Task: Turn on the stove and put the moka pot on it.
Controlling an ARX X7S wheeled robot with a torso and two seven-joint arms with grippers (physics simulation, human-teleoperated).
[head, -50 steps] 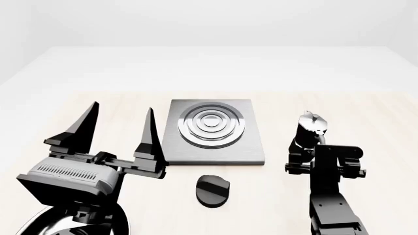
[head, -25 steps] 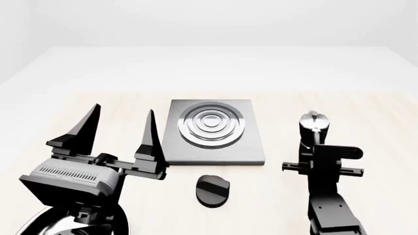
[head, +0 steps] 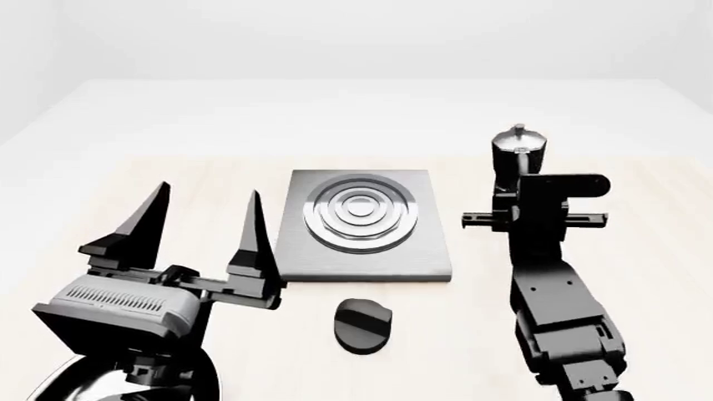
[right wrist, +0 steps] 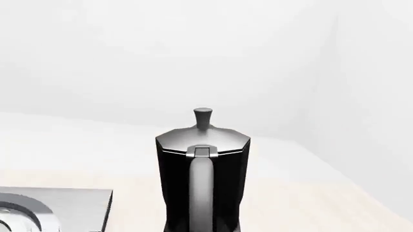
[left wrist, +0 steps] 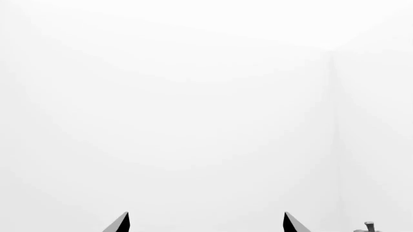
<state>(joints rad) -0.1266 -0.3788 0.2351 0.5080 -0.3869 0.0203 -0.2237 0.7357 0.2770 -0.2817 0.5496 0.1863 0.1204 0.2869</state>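
Observation:
The stove [head: 429,251] is a grey square plate with burner rings at the table's middle; its corner shows in the right wrist view [right wrist: 71,205]. Its round black knob [head: 362,324] lies on the table in front of it. The moka pot [head: 517,150], black with a silver top, hangs in the air right of the stove, above the table. My right gripper [head: 516,175] is shut on it. The pot stands in the lower middle of the right wrist view [right wrist: 202,169], handle towards the camera; the fingers are hidden. My left gripper [head: 209,190] is open and empty, left of the stove, fingertips up [left wrist: 206,222].
A round shiny pan rim [head: 67,384] shows under my left arm at the near left edge. The light wooden table [head: 624,242] runs wide on both sides of the stove. White walls stand behind.
My right gripper has lifted the moka pot off the table and carried it up and a little towards the stove. The left arm has barely moved.

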